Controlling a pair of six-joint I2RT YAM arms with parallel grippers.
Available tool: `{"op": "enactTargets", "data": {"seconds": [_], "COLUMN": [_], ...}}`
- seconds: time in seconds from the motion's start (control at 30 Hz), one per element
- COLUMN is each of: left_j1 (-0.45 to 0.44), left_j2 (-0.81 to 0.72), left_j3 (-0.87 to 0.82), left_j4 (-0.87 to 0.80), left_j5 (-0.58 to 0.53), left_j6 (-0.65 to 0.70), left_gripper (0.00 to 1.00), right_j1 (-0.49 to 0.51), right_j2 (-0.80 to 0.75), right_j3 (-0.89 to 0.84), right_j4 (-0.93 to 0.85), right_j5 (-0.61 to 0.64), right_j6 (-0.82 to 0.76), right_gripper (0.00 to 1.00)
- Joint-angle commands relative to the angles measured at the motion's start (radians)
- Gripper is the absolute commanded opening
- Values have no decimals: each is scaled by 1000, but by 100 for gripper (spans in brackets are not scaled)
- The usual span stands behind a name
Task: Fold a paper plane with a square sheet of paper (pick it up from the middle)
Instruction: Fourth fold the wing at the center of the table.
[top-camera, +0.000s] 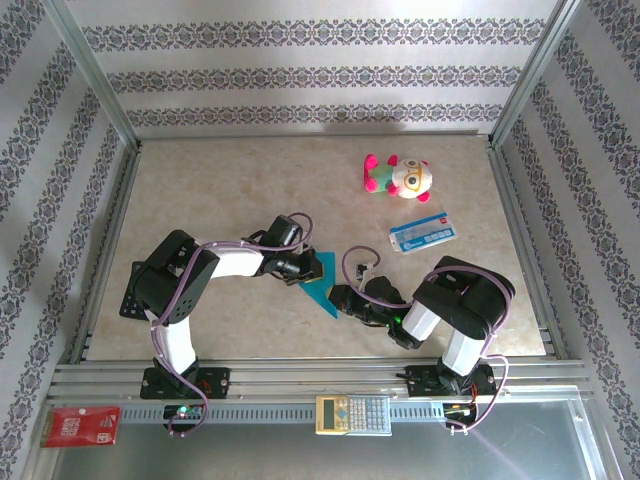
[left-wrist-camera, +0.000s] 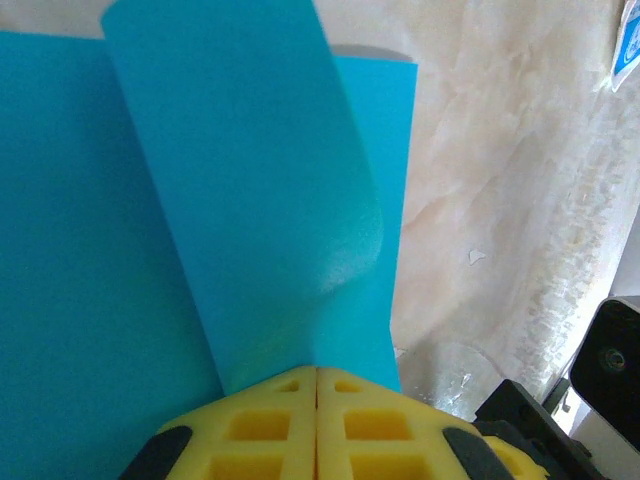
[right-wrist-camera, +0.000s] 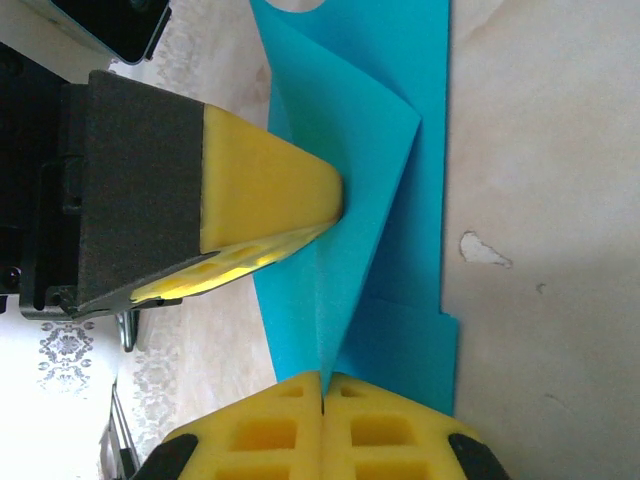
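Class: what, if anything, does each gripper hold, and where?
Both hold the thin teal-blue paper sheet, partly folded: the left gripper pinches a curled flap's end, the right gripper a raised crease; right jaws shut.

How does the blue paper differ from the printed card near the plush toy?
The paper is plain teal; the card is white with blue print. The paper is creased and pinched by the left gripper and the right gripper; the card lies flat with nothing touching it. Both are thin, straight-edged sheets.

Paper (top-camera: 322, 285) lies between left tool (top-camera: 300, 268) and right tool (top-camera: 340, 298), plush toy (top-camera: 398, 177) behind
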Motion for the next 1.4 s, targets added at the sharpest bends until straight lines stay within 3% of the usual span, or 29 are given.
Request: {"op": "enactTargets", "data": {"seconds": [0.0,0.33,0.7,1.13,1.37], "left_j1": [7,41,88,104,101], "left_j2": [15,-66,-124,-48,-69], "left_j3": [1,-20,-74,-95,-164], "left_j4": [-5,39,36,-34,-77], "left_j5": [-6,24,-21,-63,-109], "left_j6": [14,-38,-54,35,49], "left_gripper": [11,15,17,1,0], "right_j1": [17,16,1,-60,-58], "right_j2": [63,44,41,15,-44], "right_j3": [12,-2,-6,12,9], "right_j4": [-176,-159,-101,-104,-144], "right_j5": [18,37,19,-47,-20], "right_j6": [7,-10,-56,-77,-73], "right_gripper": [0,0,0,0,0]}}
